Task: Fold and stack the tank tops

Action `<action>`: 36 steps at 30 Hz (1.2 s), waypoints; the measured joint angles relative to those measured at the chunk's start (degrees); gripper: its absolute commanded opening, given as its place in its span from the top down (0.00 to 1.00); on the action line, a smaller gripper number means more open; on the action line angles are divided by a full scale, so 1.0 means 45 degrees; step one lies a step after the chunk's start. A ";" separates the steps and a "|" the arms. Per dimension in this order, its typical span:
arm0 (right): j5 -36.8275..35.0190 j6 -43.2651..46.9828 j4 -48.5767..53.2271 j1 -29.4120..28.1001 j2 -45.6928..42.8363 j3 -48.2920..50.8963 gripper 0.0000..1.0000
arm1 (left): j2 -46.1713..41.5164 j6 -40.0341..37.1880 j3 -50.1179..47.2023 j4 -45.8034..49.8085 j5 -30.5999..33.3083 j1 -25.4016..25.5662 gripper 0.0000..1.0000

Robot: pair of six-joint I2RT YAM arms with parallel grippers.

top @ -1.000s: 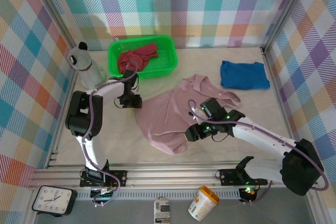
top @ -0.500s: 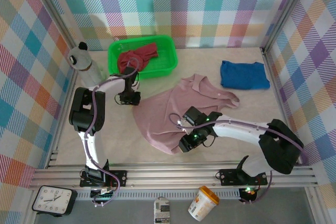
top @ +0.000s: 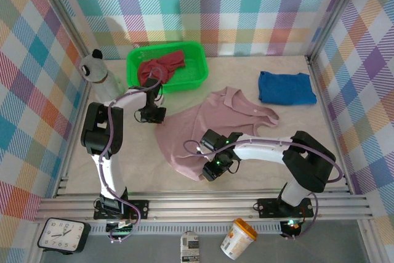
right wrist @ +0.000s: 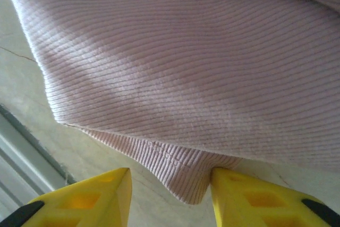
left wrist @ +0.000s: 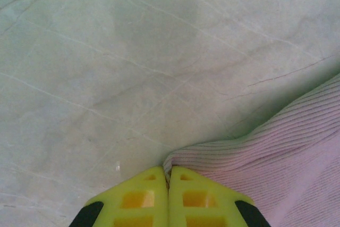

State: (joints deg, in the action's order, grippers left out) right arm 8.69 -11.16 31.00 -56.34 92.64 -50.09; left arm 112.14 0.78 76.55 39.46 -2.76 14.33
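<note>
Lab rig: aluminium frame (top: 215, 202), plaid backdrop (top: 246, 4)

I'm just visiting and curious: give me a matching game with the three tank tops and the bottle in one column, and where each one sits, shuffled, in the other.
Column one
1. blue tank top
2. pink tank top
3. dark red tank top
4. bottle

Column two
a. bunched in the green basket
b. standing at the left edge of the table
c. lying alone at the far right
d. spread out mid-table

Pairs: 1-c, 2-d, 3-a, 4-b
</note>
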 measured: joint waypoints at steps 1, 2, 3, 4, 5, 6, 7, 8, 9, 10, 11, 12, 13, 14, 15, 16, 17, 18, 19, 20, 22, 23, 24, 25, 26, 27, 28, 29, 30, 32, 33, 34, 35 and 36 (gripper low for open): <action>-0.0097 -0.0015 0.0053 -0.0005 0.0053 -0.0058 0.60 | 0.0000 0.0005 0.0000 0.0005 -0.0005 0.0000 1.00; -0.0223 -0.0034 0.0087 -0.0029 0.0126 -0.0131 0.62 | 0.0000 0.0005 0.0000 0.0000 -0.0029 0.0000 1.00; -0.0325 -0.0049 0.0131 -0.0063 0.0194 -0.0209 0.67 | 0.0000 0.0005 0.0000 0.0000 -0.0053 0.0000 1.00; -0.0423 -0.0097 0.0160 -0.0083 0.0248 -0.0267 0.73 | 0.0000 0.0005 0.0000 0.0005 -0.0058 0.0000 1.00; -0.0559 -0.0136 0.0219 -0.0087 0.0316 -0.0345 0.79 | 0.0000 0.0005 0.0000 0.0005 -0.0083 0.0000 1.00; -0.0656 -0.0136 0.0272 -0.0087 0.0369 -0.0403 0.84 | 0.0000 0.0005 0.0000 0.0010 -0.0097 0.0000 1.00; -0.0763 -0.0194 0.0296 -0.0087 0.0374 -0.0423 0.88 | 0.0000 0.0010 0.0015 0.0053 -0.0126 0.0000 1.00; -0.0840 -0.0223 0.0340 -0.0087 0.0364 -0.0423 0.91 | 0.0000 0.0024 0.0034 0.0141 -0.0238 0.0000 1.00; -0.0937 -0.0277 0.0408 -0.0087 0.0287 -0.0423 0.94 | 0.0000 0.0063 0.0039 0.0248 -0.0306 0.0024 1.00; -0.1083 -0.0359 0.0481 -0.0087 0.0165 -0.0423 0.96 | 0.0000 0.0112 0.0049 0.0345 -0.0359 0.0034 1.00; -0.1263 -0.0398 0.0622 -0.0087 -0.0063 -0.0423 0.97 | -0.0019 0.0194 0.0078 0.0505 -0.0408 0.0034 1.00; -0.1491 -0.0408 0.0806 -0.0087 -0.0413 -0.0427 0.98 | -0.0078 0.0253 0.0117 0.0714 -0.0427 0.0034 1.00; -0.1715 -0.0418 0.1001 -0.0053 -0.0845 -0.0437 0.99 | -0.0175 0.0296 0.0165 0.0942 -0.0403 0.0034 1.00; -0.1943 -0.0413 0.1234 0.0034 -0.1428 -0.0481 0.99 | -0.0374 0.0364 0.0287 0.1321 -0.0369 0.0034 1.00; -0.2084 -0.0413 0.1433 0.0126 -0.1962 -0.0563 1.00 | -0.0612 0.0461 0.0427 0.1627 -0.0301 0.0034 1.00; -0.2273 -0.0379 0.1627 0.0291 -0.2599 -0.0690 1.00 | -0.0923 0.0588 0.0651 0.2001 -0.0223 0.0034 1.00; -0.2433 -0.0335 0.1812 0.0593 -0.3322 -0.0889 1.00 | -0.1326 0.0690 0.1015 0.2458 -0.0136 0.0034 1.00; -0.2579 -0.0277 0.1972 0.0913 -0.3871 -0.1078 1.00 | -0.1685 0.0816 0.1389 0.2803 -0.0039 0.0034 1.00; -0.2798 -0.0117 0.2171 0.1394 -0.4556 -0.1423 1.00 | -0.2161 0.0962 0.1894 0.3162 0.0073 0.0034 1.00; -0.3002 0.0063 0.2375 0.1904 -0.5124 -0.1846 1.00 | -0.2657 0.1083 0.2429 0.3483 0.0223 0.0034 1.00; -0.3405 0.0554 0.2608 0.2769 -0.5931 -0.2769 1.00 | -0.3517 0.1350 0.3473 0.4031 0.0602 0.0034 1.00; -0.3628 0.0855 0.2676 0.3196 -0.6251 -0.3342 1.00 | -0.3959 0.1491 0.4065 0.4313 0.0806 0.0034 1.00; -0.3866 0.1175 0.2749 0.3507 -0.6460 -0.3905 1.00 | -0.4313 0.1622 0.4619 0.4575 0.1010 0.0039 1.00; -0.4085 0.1530 0.2788 0.3721 -0.6596 -0.4469 1.00 | -0.4595 0.1734 0.5119 0.4823 0.1205 0.0039 1.00; -0.4274 0.1889 0.2783 0.3891 -0.6688 -0.5022 1.00 | -0.4891 0.1865 0.5727 0.5100 0.1418 0.0034 1.00; -0.4449 0.2327 0.2769 0.4065 -0.6727 -0.5659 1.00 | -0.5110 0.1977 0.6227 0.5338 0.1608 0.0039 1.00; -0.4546 0.2671 0.2730 0.4182 -0.6732 -0.6135 1.00 | -0.5299 0.2074 0.6732 0.5571 0.1783 0.0039 1.00; -0.4648 0.3075 0.2686 0.4308 -0.6708 -0.6722 1.00 | -0.5459 0.2191 0.7247 0.5799 0.1953 0.0039 1.00; -0.4741 0.3415 0.2671 0.4405 -0.6649 -0.7271 1.00 | -0.5586 0.2307 0.7796 0.6033 0.2127 0.0039 1.00; -0.4843 0.4080 0.2608 0.4527 -0.6436 -0.8417 1.00 | -0.5756 0.2472 0.8777 0.6387 0.2458 0.0039 1.00; -0.4877 0.4425 0.2550 0.4537 -0.6295 -0.9044 1.00 | -0.5824 0.2565 0.9398 0.6611 0.2647 0.0039 1.00; -0.4877 0.4673 0.2497 0.4537 -0.6183 -0.9496 1.00 | -0.5892 0.2633 0.9855 0.6727 0.2812 0.0039 1.00; -0.4872 0.4945 0.2424 0.4537 -0.6086 -0.9991 1.00 | -0.5969 0.2691 1.0399 0.6887 0.2992 0.0039 1.00; -0.4867 0.5163 0.2351 0.4537 -0.5999 -1.0452 1.00 | -0.6067 0.2773 1.0899 0.7033 0.3162 0.0039 1.00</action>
State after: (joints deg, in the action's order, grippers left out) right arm -13.21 12.08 41.58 -35.92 65.65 -97.12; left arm 84.84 13.26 125.60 71.11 11.46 14.50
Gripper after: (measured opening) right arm 0.065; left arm 0.048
